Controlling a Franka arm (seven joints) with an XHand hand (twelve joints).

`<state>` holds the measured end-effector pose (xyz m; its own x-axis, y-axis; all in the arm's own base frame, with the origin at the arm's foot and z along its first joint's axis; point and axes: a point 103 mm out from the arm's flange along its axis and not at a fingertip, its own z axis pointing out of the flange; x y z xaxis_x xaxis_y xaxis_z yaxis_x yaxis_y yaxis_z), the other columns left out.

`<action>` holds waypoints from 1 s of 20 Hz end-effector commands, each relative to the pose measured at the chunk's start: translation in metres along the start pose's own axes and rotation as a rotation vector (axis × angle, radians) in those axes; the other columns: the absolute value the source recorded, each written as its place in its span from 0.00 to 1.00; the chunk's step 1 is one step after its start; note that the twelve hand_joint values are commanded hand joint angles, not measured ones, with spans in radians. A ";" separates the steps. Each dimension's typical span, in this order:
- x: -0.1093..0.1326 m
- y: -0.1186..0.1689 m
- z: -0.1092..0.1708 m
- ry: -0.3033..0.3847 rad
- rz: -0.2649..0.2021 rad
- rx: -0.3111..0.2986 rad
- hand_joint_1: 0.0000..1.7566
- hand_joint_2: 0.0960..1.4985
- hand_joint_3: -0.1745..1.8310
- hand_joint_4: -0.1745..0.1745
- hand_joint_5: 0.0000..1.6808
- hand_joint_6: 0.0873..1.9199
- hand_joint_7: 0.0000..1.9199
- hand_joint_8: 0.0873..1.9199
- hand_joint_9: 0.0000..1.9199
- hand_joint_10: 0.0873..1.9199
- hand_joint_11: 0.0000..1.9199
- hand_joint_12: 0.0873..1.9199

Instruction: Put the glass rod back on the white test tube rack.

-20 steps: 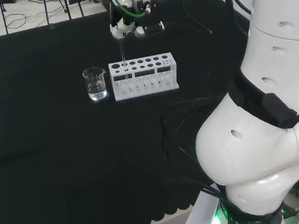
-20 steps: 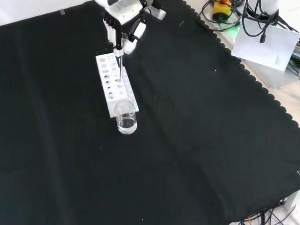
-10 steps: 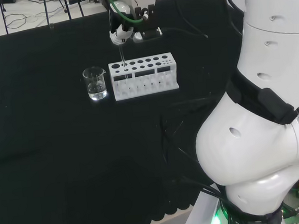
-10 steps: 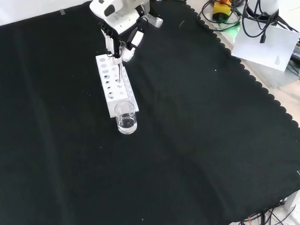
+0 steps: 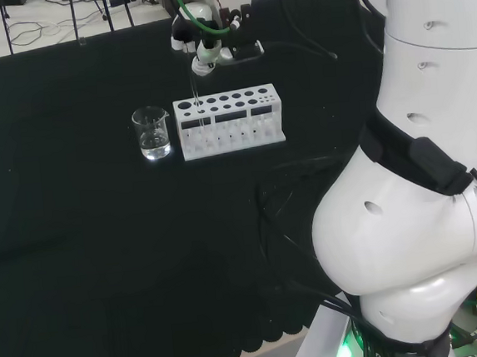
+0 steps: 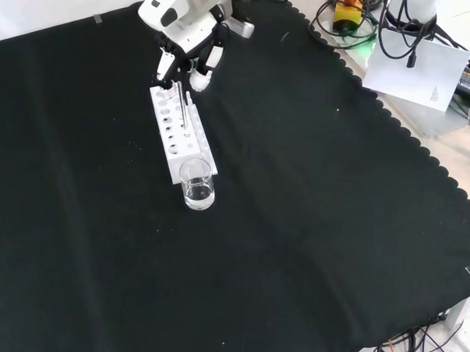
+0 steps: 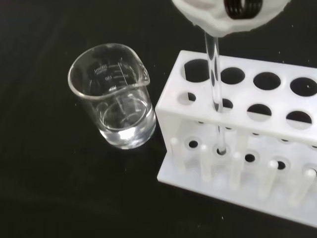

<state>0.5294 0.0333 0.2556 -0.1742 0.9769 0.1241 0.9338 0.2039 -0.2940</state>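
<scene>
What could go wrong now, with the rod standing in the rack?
The rod stands in a hole of the rack and leans slightly; the hand is just above its top. If the hand brushes it while pulling away, the rod could tip or lift out. The beaker holds liquid and stands right beside the rack; a nudge to the rack might push it or spill it.

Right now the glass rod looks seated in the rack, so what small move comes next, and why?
Probably lift the hand straight up and clear. The glass rod already passes through a hole near the beaker end of the white test tube rack, its tip down at the base plate. In the front view the fingers look spread above the rod, so a sideways move could tip it.
</scene>
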 end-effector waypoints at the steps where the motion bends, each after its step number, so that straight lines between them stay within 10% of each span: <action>1: -0.001 -0.001 -0.001 -0.012 -0.003 0.042 0.85 0.56 0.00 0.07 0.13 0.16 0.21 0.41 0.83 0.48 0.90 0.53; 20: -0.053 -0.043 -0.044 -0.018 0.081 -0.043 0.85 0.56 0.00 0.06 0.16 0.07 0.19 0.40 0.82 0.51 0.90 0.55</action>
